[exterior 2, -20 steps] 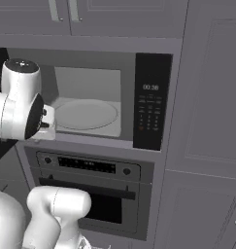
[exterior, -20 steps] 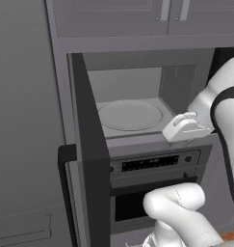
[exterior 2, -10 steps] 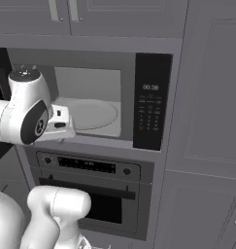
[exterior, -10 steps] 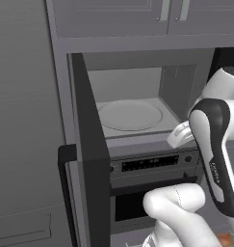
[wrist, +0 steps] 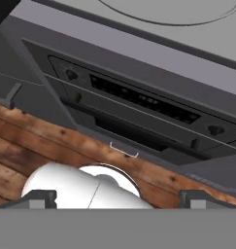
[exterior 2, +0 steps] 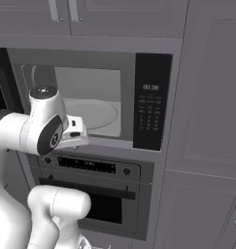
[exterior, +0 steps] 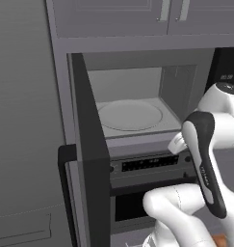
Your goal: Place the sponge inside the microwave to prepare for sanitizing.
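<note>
The microwave stands open, its door swung out to the left, and the round turntable lies bare in the pale interior. From the right, its black keypad panel faces me beside the turntable. My gripper hangs just outside the microwave's lower front edge and points downward. In the hand view the gripper is open, its fingertips far apart with nothing between them. The sponge is out of view.
Below the microwave sits an oven with a control strip and a horizontal handle. The door's vertical bar handle juts out at the left. Cabinet doors fill the right side. A wood floor lies beneath.
The hand has dropped from the level of the microwave's mouth to just below its front edge, and the forearm has swung upright in front of the oven. The jaws stayed open.
</note>
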